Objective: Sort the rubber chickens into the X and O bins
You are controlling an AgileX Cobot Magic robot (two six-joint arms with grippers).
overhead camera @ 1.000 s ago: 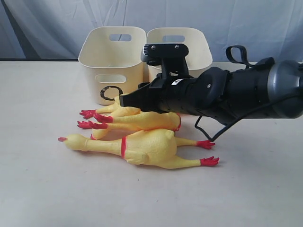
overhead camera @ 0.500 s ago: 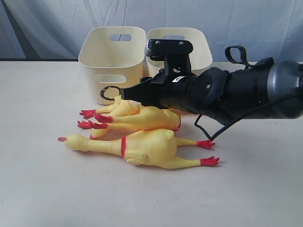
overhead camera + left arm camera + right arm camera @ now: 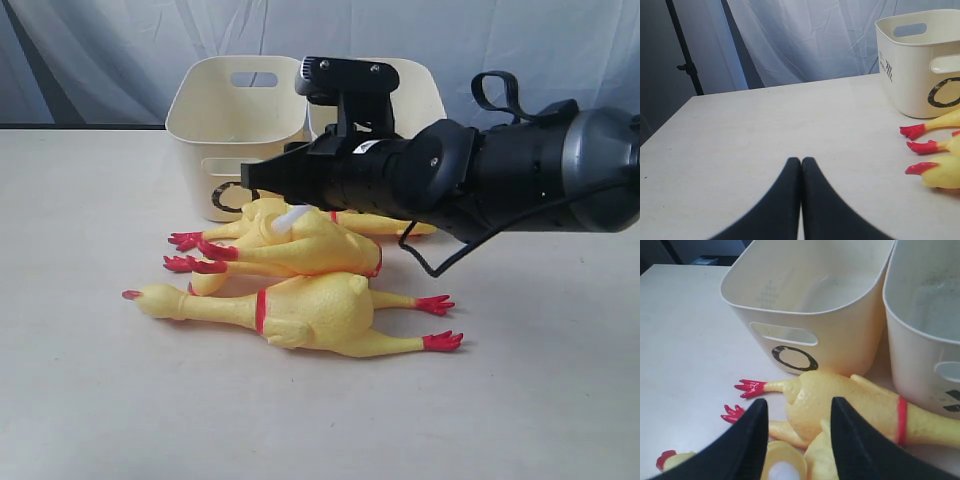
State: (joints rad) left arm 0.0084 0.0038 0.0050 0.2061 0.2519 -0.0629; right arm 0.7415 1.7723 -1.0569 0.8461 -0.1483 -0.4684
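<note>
Three yellow rubber chickens lie in front of the bins. The largest (image 3: 300, 310) is nearest the front, a second (image 3: 310, 248) lies behind it with its white squeaker plug turned up, and a third (image 3: 385, 222) shows behind under the arm. My right gripper (image 3: 250, 178) hangs open just above the pile, by the O bin (image 3: 237, 110). In the right wrist view its open jaws (image 3: 799, 407) frame a chicken's rump (image 3: 830, 397) without touching it. The X bin (image 3: 930, 315) stands beside the O bin (image 3: 805, 305). My left gripper (image 3: 801, 160) is shut, low over bare table.
The right arm (image 3: 500, 185) stretches across in front of the X bin (image 3: 425, 90) and hides most of it. A cable loops below the arm (image 3: 430, 265). Red chicken feet (image 3: 914, 131) lie near the O bin (image 3: 920, 65). A dark stand (image 3: 685, 50) stands beyond the table's edge.
My right gripper has risen and drawn slightly toward the bins, uncovering the middle chicken's plug end and the rear chicken. The largest chicken has not moved.
</note>
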